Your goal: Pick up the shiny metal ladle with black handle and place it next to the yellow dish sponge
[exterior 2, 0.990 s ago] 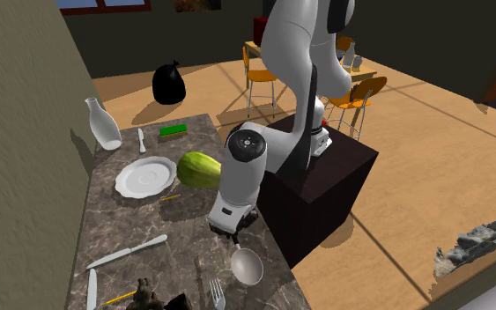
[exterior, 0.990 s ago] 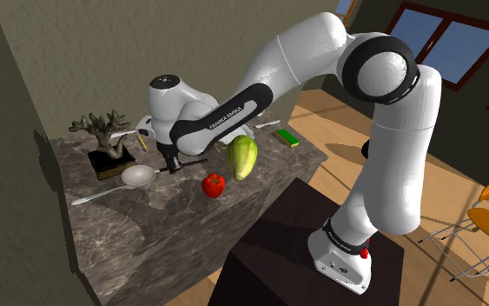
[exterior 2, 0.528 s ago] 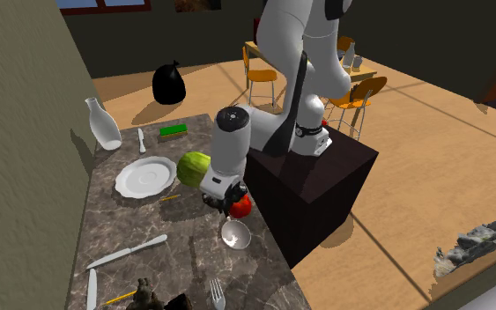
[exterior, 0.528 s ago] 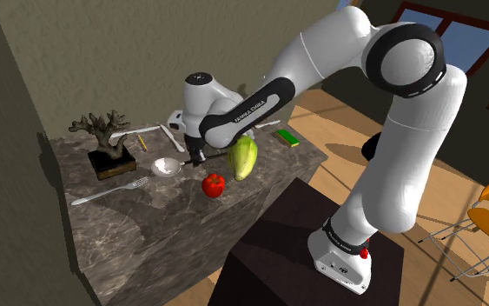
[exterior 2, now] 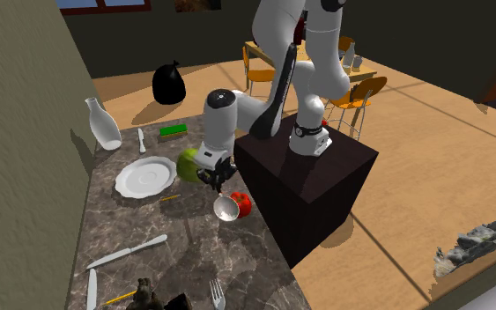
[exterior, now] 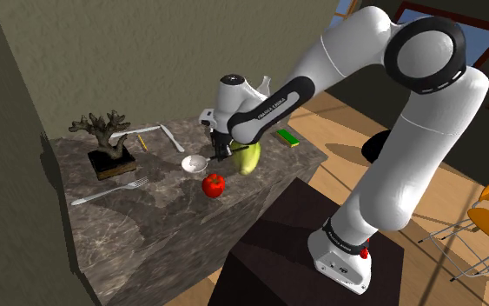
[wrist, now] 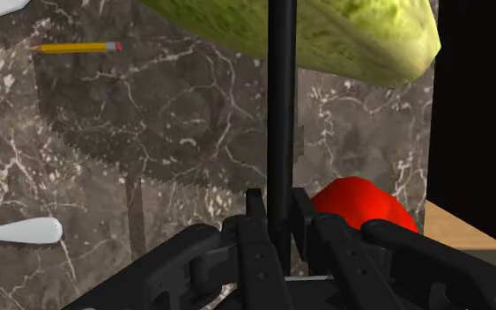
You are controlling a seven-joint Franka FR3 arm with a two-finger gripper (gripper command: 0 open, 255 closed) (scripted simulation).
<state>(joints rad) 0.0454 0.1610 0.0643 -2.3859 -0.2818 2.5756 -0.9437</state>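
Marble counter, wooden floor, olive wall

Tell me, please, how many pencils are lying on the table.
2. One pencil lies beside the white plate, close to the green melon; the other lies beside the bonsai. More could be hidden from these views.
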